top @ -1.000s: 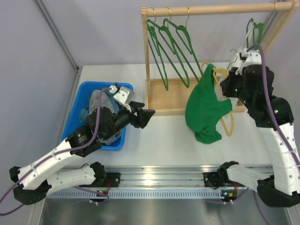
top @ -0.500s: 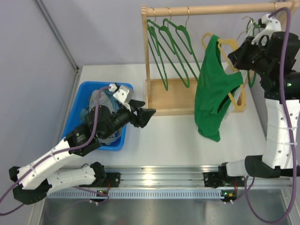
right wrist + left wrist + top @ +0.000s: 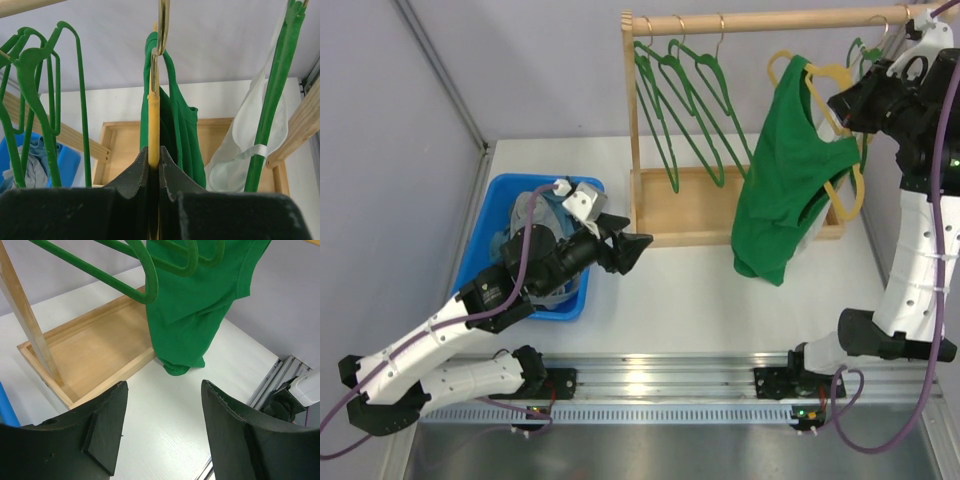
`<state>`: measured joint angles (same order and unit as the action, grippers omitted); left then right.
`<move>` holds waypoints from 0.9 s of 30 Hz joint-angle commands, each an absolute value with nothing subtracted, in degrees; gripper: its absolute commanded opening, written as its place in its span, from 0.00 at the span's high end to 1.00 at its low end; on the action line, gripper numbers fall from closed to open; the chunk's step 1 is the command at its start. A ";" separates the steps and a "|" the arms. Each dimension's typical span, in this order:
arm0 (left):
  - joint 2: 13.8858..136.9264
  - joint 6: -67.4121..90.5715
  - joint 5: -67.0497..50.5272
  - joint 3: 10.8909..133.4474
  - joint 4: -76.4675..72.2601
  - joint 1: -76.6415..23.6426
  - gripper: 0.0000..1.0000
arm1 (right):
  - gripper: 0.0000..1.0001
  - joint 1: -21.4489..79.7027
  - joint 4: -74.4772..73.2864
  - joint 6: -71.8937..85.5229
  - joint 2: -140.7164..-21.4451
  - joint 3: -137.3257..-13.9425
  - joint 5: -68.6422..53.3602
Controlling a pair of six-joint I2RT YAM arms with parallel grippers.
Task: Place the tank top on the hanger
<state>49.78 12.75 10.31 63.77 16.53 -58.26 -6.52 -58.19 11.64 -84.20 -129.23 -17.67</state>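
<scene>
The bright green tank top (image 3: 780,180) hangs on the yellow hanger (image 3: 830,85), held up near the wooden rail (image 3: 760,20). My right gripper (image 3: 850,105) is shut on the hanger's yellow arm (image 3: 153,130); its metal hook (image 3: 163,25) points up and the tank top (image 3: 182,125) drapes behind it. My left gripper (image 3: 635,250) is open and empty, high over the table beside the blue bin; in its wrist view the gripper (image 3: 162,425) faces the tank top's hem (image 3: 190,325).
Three dark green hangers (image 3: 680,100) hang at the rail's left end, more (image 3: 865,60) at the right. A white garment (image 3: 250,135) hangs at the right. The rack's wooden tray (image 3: 685,205) sits below. The blue bin (image 3: 485,240) holds clothes.
My right gripper has lifted the yellow hanger with the tank top from low over the tray up and right toward the rail. The left arm has not moved.
</scene>
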 commanded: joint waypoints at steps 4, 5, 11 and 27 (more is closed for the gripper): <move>50.62 10.72 9.49 66.44 15.82 -58.09 0.34 | 1.00 -8.52 -50.28 11.60 -84.72 -132.01 -21.18; 50.71 10.37 9.49 66.53 15.91 -58.10 0.34 | 1.00 -8.61 -49.66 11.78 -85.42 -132.62 -20.83; 51.41 9.14 9.67 67.24 16.35 -58.10 0.33 | 1.00 -8.70 -44.49 13.53 -87.97 -133.85 -20.83; 53.35 9.67 9.40 67.15 15.65 -58.01 0.32 | 1.00 -8.61 -41.13 12.57 -92.81 -133.51 -19.95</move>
